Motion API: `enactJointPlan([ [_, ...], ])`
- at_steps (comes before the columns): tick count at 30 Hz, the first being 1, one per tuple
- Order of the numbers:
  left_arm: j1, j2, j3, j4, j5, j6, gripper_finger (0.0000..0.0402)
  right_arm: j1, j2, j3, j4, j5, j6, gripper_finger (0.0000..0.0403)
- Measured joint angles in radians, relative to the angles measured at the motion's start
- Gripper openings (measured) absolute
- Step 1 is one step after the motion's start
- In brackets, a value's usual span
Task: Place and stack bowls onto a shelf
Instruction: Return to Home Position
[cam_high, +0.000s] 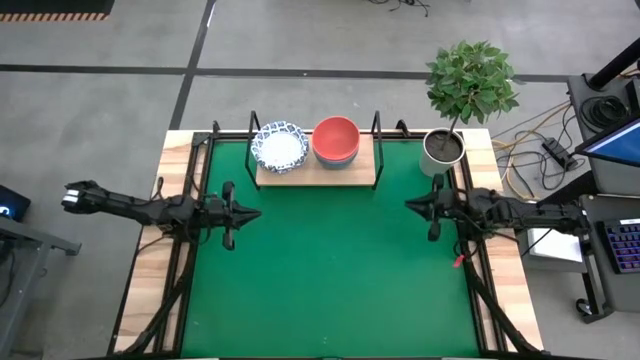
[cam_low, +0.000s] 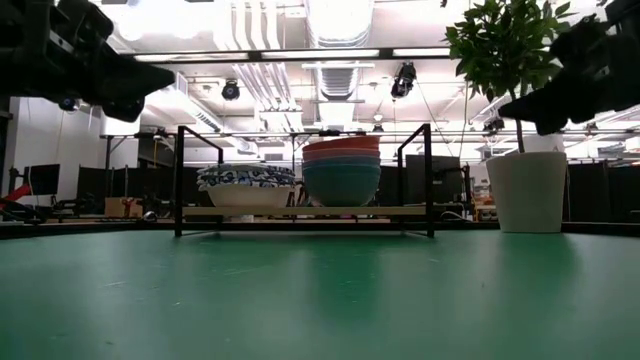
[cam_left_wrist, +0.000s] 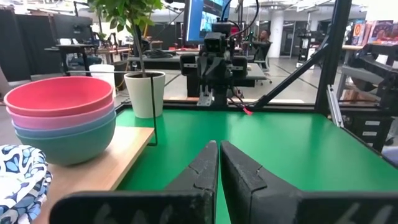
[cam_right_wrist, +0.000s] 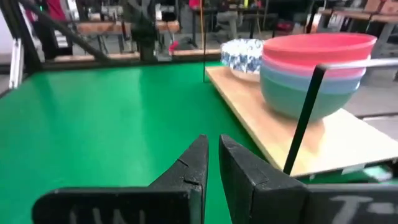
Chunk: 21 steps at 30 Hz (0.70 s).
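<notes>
looking straight down, only the top of each pile shows, so the count is hard to call: the patterned stack gives one blue-and-white rim and a white inside, and from table height its rims bunch into a dark band i can't split into single bowls; in the left wrist view it is cut off at the picture's edge. the coloured stack reads better from the side, red bowl on top, then pink, then grey-blue, with a green one at the bottom sitting on the board. both piles stand on the shelf at the far edge of the green mat, patterned stack on its left part, coloured stack in the middle just beside it, the right end bare wood. the plant pot stands off the shelf's right end. left gripper hangs over the mat's left side, well apart from the shelf, fingers pressed close with just a sliver between them; right gripper mirrors it on the right side, fingers likewise drawn together, pinching nothing
</notes>
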Motion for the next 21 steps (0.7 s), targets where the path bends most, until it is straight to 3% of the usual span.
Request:
enactJointPlan([
  [3, 0.0, 0.012, 0.0, 0.0, 0.0, 0.0, 0.0, 0.0, 0.004, 0.0, -0.004, -0.001, 0.056, 0.0029],
  [5, 0.0, 0.018, 0.0, 0.0, 0.0, 0.0, 0.0, 0.001, 0.0, -0.007, 0.014, 0.008, 0.177, 0.0029],
  [7, 0.0, 0.026, 0.0, 0.001, 0.0, 0.0, 0.0, 0.016, -0.036, -0.053, 0.076, 0.086, 0.204, 0.0029],
  [9, 0.0, 0.032, 0.0, 0.0, 0.0, 0.0, 0.0, 0.026, -0.065, -0.099, 0.215, 0.111, 0.164, 0.0029],
  [12, 0.0, 0.043, 0.0, 0.0, 0.001, 0.0, 0.0, 0.045, -0.129, -0.096, 0.208, 0.103, 0.099, 0.0029],
  [21, 0.0, 0.079, -0.001, 0.001, 0.002, 0.0, 0.0, 0.036, -0.129, -0.096, 0.2, 0.087, -0.241, 0.0029],
])
